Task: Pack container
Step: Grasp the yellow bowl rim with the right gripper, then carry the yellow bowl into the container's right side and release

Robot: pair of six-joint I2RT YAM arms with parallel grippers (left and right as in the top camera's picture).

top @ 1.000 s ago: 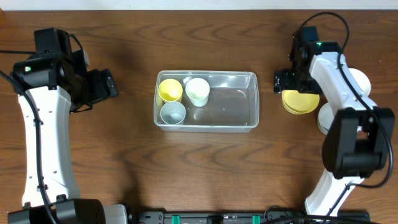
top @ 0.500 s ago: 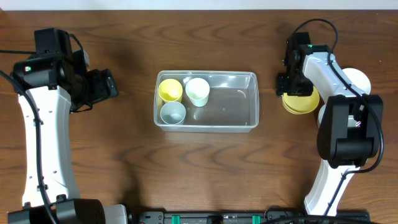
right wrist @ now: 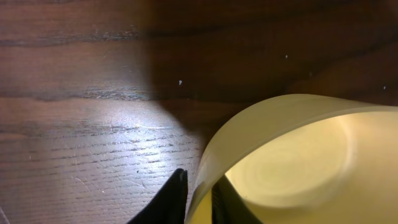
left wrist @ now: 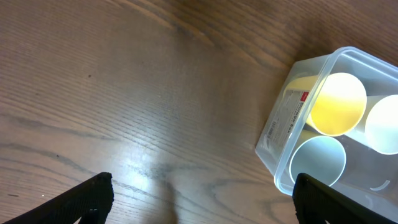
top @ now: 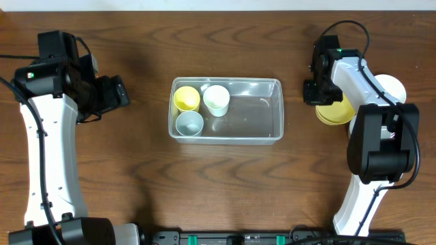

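Dark brown wood is forming the counter (top: pixel 225 184); the container (top: pixel 262 112) is sitting near its middle, a little toward the far edge, with its long sides running parallel to the front edge. Three cups are standing upright inside it, all crowded into the end nearer the left edge; a yellow cup (top: pixel 187 99) is occupying the far left corner, a white cup (top: pixel 216 99) is leaning just beside it, and a pale grey cup (top: pixel 189 123) is standing in front of the yellow one; the other half of the container is showing only its bare floor. The left gripper (left wrist: pixel 202 199) is hanging above bare wood between the container and the left edge, its fingers spread wide and grasping nothing. Toward the right edge, the right gripper (right wrist: pixel 198 180) is pinching the rim of a yellow bowl (top: pixel 335 110), one finger on each side of the wall; a white bowl (top: pixel 394 87) is lying just beyond it, partly hidden by the arm.
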